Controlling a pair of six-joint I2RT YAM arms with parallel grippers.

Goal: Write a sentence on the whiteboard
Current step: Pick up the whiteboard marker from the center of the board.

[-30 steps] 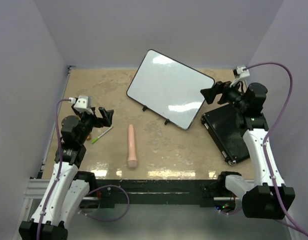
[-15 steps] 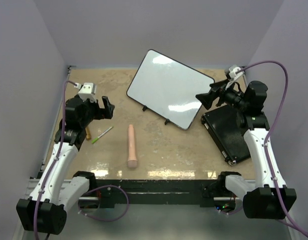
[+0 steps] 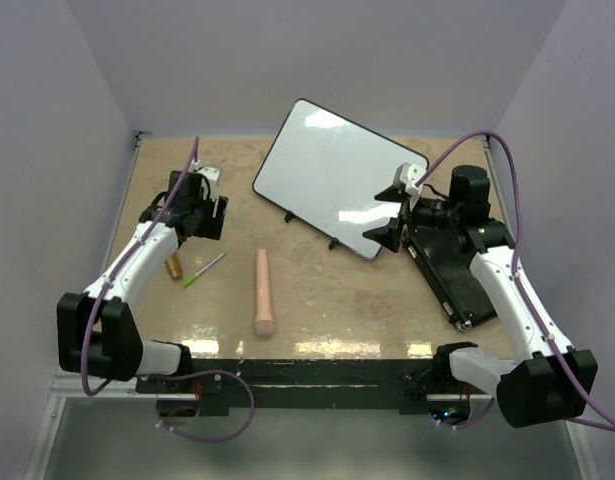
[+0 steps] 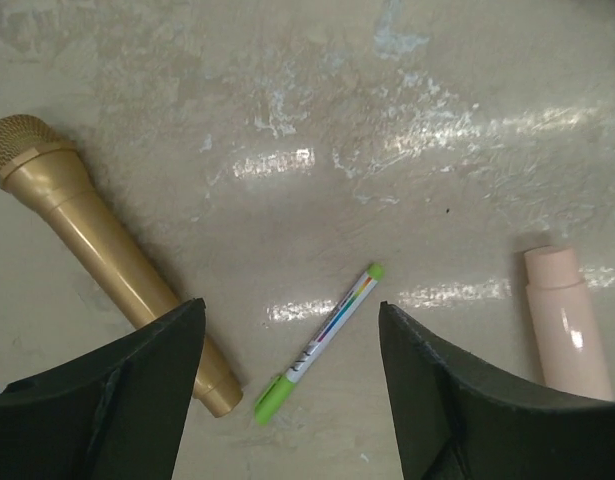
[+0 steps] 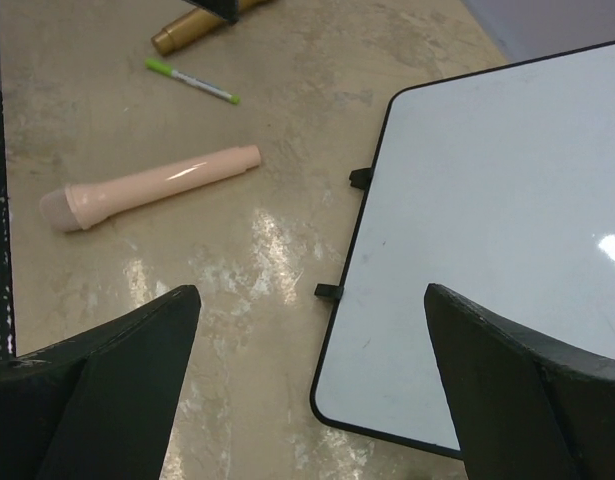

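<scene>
The whiteboard (image 3: pixel 337 172) lies tilted at the back middle of the table, and its face is blank: no green sentence shows on it. It also fills the right of the right wrist view (image 5: pixel 507 220). A green-capped marker (image 3: pixel 204 270) lies on the table and shows in the left wrist view (image 4: pixel 317 345) and the right wrist view (image 5: pixel 192 81). My left gripper (image 3: pixel 209 218) is open and empty above the marker, which lies between its fingertips (image 4: pixel 292 305). My right gripper (image 3: pixel 381 232) is open and empty over the board's near right corner (image 5: pixel 312 290).
A gold microphone (image 3: pixel 173 267) lies just left of the marker (image 4: pixel 107 255). A pink microphone (image 3: pixel 263 292) lies mid-table (image 5: pixel 152 185). A black flat case (image 3: pixel 452 268) lies under my right arm. Walls close in the left, back and right.
My left arm has reached out and lowered until its gripper points down over the marker. My right gripper has swung left and down to the whiteboard's near right corner.
</scene>
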